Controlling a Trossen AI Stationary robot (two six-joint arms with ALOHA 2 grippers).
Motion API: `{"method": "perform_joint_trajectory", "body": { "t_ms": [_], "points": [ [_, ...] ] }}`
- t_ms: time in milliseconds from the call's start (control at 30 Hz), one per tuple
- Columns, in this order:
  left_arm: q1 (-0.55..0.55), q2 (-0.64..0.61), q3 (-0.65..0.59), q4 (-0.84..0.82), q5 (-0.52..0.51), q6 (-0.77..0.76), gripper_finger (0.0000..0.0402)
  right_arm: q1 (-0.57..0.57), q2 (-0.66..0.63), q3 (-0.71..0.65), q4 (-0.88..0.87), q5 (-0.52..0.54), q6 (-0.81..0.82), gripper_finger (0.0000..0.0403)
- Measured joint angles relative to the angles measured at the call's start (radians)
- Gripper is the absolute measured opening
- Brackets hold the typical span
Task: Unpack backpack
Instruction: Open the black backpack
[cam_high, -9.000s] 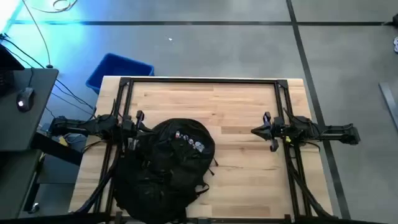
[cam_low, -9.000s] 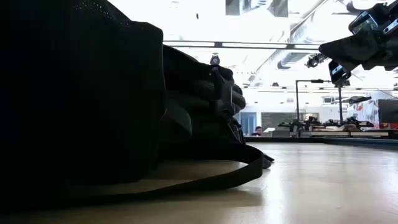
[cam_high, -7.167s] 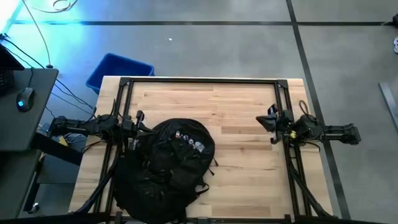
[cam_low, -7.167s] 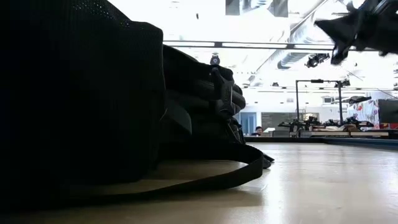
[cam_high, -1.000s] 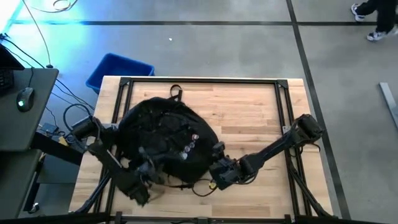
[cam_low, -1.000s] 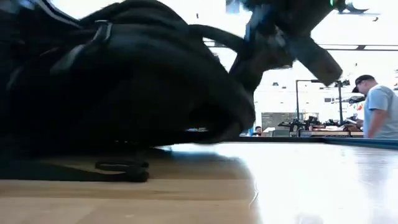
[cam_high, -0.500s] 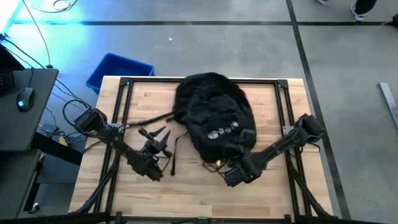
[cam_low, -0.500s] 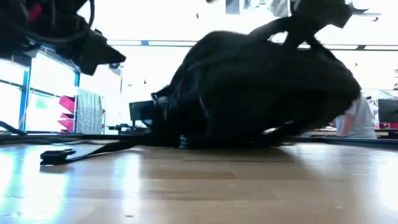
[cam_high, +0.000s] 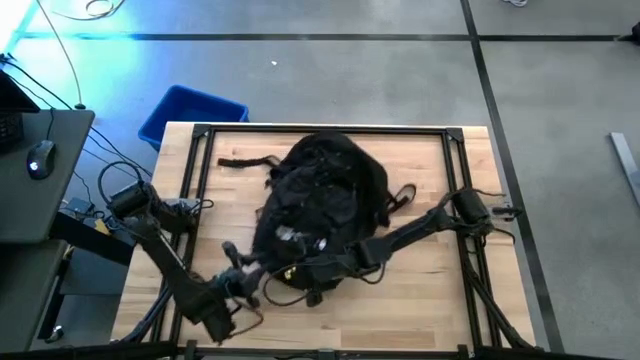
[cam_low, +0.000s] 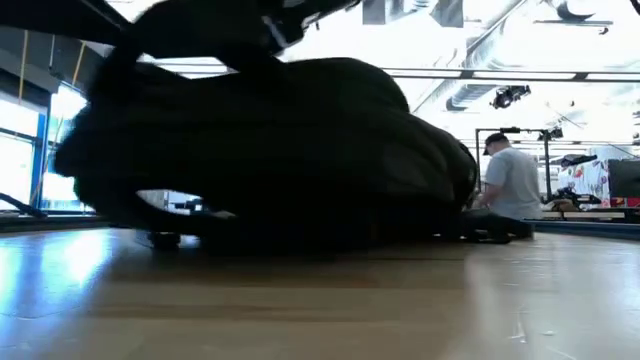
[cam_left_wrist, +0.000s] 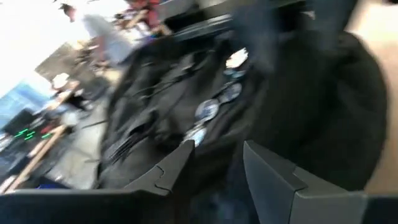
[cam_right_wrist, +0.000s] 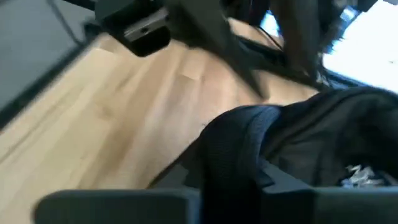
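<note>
The black backpack (cam_high: 320, 195) lies in the middle of the table with its front up. Its row of small pins (cam_high: 300, 238) is toward the near side. One black strap (cam_high: 245, 161) trails flat on the wood at the far left. My left gripper (cam_high: 243, 283) is at the pack's near left edge. In the left wrist view it (cam_left_wrist: 217, 165) is open, facing the pins (cam_left_wrist: 214, 106). My right gripper (cam_high: 335, 268) reaches across from the right to the pack's near edge, shut on a padded black band. My left gripper's open fingers stand at the dark fabric below the pins; I cannot tell whether they touch it. My right gripper pinches a thick padded black band (cam_right_wrist: 233, 140) at the backpack's near edge between its two fingers. The fingers come low from the table's right. The pack's body rests on the table.
A black frame rail (cam_high: 320, 130) runs round the tabletop. A blue bin (cam_high: 190, 112) stands on the floor beyond the far left corner. Bare wood (cam_high: 430, 300) lies at the near right. A person (cam_low: 510, 185) is in the room behind.
The backpack slid from the table's left toward the far right, turning about. It has since shifted back a little to the left. My right gripper went with its near edge, then moved left. My left gripper came off the pack, stood clear and shut, then returned toward its near left edge.
</note>
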Motion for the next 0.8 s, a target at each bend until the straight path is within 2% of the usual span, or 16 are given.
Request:
{"method": "perform_joint_trajectory", "body": {
  "t_ms": [133, 267, 400, 467, 567, 633, 800],
  "points": [
    [-0.016, 0.012, 0.000, 0.143, 0.041, 0.108, 0.0117, -0.033, -0.001, 0.000, 0.001, -0.083, -0.012, 0.0136],
    [0.012, 0.014, 0.000, 0.258, 0.033, 0.170, 0.0117, -0.023, -0.039, 0.003, -0.015, -0.167, -0.137, 0.0219],
    [0.061, 0.014, 0.000, 0.321, 0.034, 0.231, 0.0117, 0.037, -0.110, 0.005, -0.137, -0.218, -0.231, 0.0255],
    [0.086, 0.015, 0.000, 0.329, 0.040, 0.245, 0.0117, 0.072, -0.160, 0.005, -0.235, -0.165, -0.213, 0.0256],
    [0.121, 0.028, 0.000, 0.326, 0.086, 0.223, 0.0117, 0.122, -0.236, 0.006, -0.430, 0.013, -0.095, 0.0247],
    [0.143, 0.037, -0.001, 0.328, 0.112, 0.202, 0.0117, 0.140, -0.267, 0.005, -0.620, 0.129, 0.050, 0.0238],
    [0.177, 0.080, -0.038, 0.329, 0.202, 0.107, 0.0117, 0.128, -0.278, -0.007, -1.078, 0.303, 0.466, 0.0213]
  ]
}}
